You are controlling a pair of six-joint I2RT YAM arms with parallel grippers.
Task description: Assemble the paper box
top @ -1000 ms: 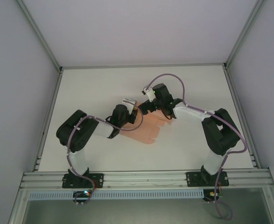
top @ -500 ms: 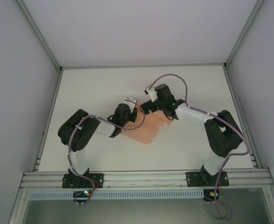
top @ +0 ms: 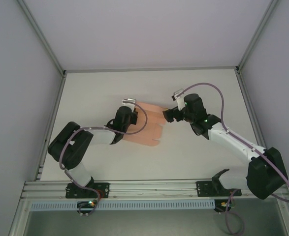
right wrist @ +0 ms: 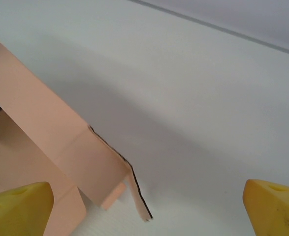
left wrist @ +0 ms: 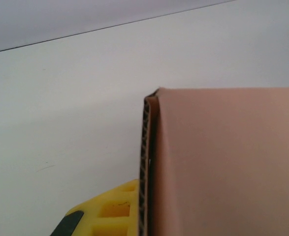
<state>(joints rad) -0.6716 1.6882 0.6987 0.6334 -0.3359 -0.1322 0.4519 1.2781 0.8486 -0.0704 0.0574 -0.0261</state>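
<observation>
One paper box [top: 151, 128] — left tool [top: 131, 109] pinching it.

A folded panel of the paper box [left wrist: 228, 162], salmon-pink card, fills the near right and stands up from the white table [left wrist: 60, 108]. Its left edge shows a dark corrugated core under the pink skin, which wraps over at the top corner. At the near edge, one yellow finger [left wrist: 112, 214] of the left gripper [left wrist: 148, 228] touches the left side of that edge, and the card hides the other finger. A thin dark line along the far side separates the table from a pale wall [left wrist: 60, 19].
</observation>
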